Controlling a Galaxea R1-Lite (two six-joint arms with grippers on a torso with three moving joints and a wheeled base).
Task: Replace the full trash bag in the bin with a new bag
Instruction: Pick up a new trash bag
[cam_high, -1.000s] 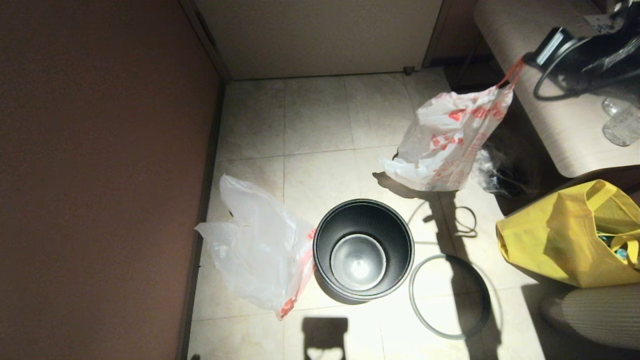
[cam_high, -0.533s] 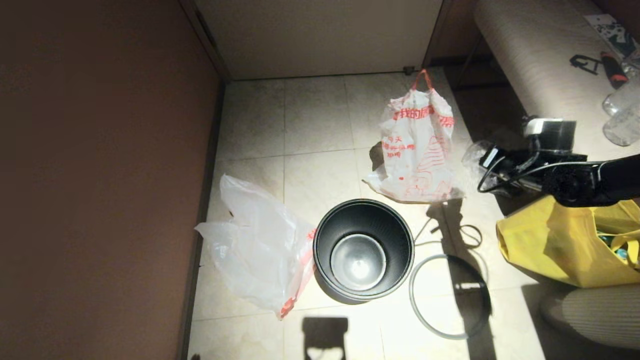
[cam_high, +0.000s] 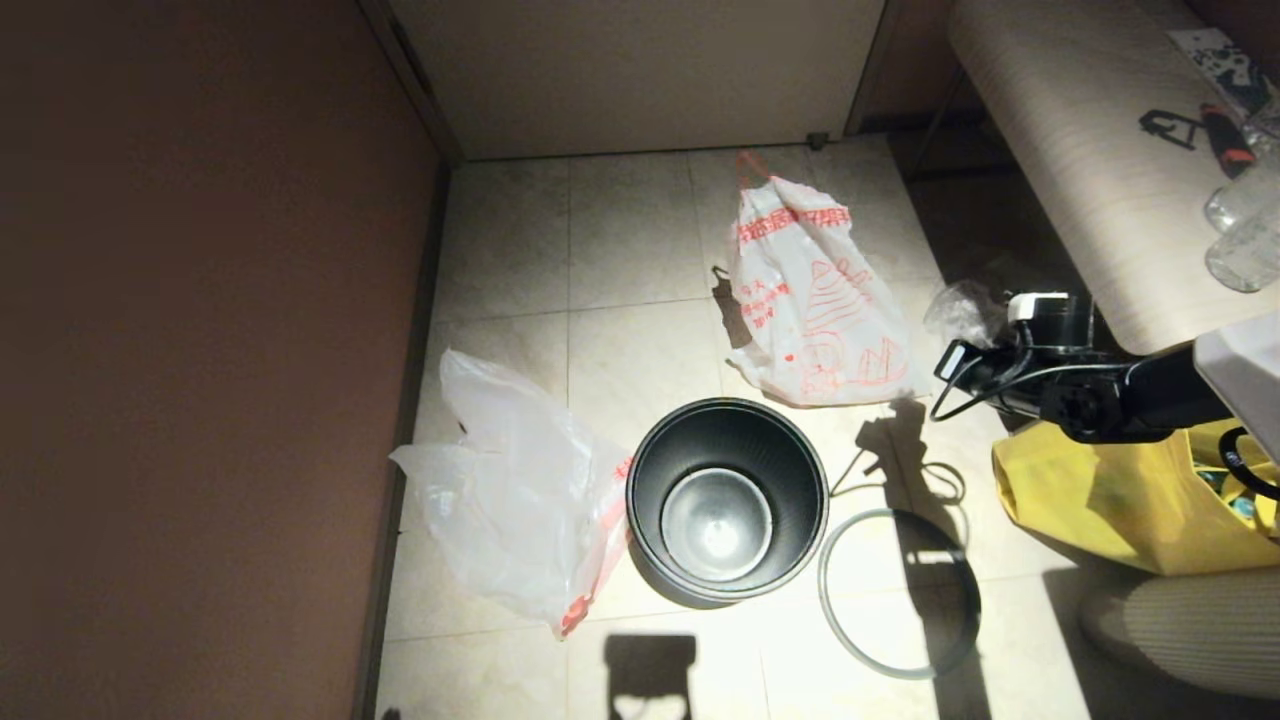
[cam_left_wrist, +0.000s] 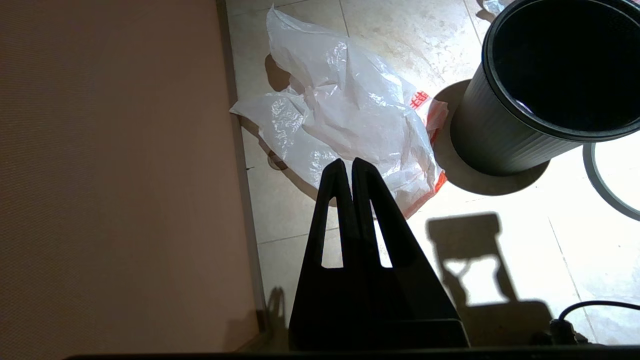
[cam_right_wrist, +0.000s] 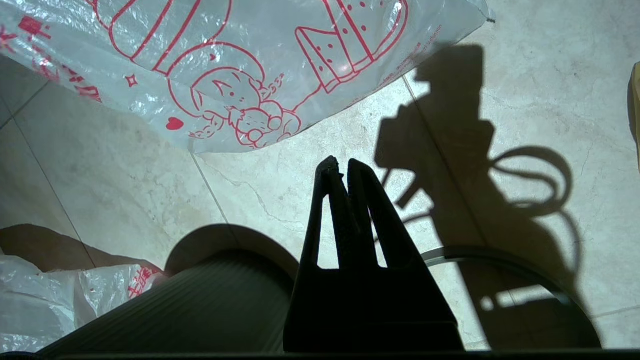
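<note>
Since a second ago the full bag (cam_high: 815, 300) has left the right gripper (cam_high: 950, 362) and come down onto the tiles; the right arm has swung lower, toward the tote (cam_high: 1110, 500).

Head view: bin (cam_high: 727, 500) upright, unlined, at centre. Full bag lies at its 1 o'clock, apart from it. New bag (cam_high: 510, 505) crumpled at the bin's 9 o'clock, touching its wall. Grey hoop (cam_high: 830, 620) flat on the floor at the bin's 4 o'clock. Right gripper hangs at the full bag's 4 o'clock, holding nothing.

Left wrist view: left gripper (cam_left_wrist: 349, 165) pinched closed, empty, above the new bag (cam_left_wrist: 345, 115); bin (cam_left_wrist: 505, 135) beside.

Right wrist view: right gripper (cam_right_wrist: 340, 167) closed, empty, over bare tile just short of the full bag (cam_right_wrist: 240, 70).
</note>
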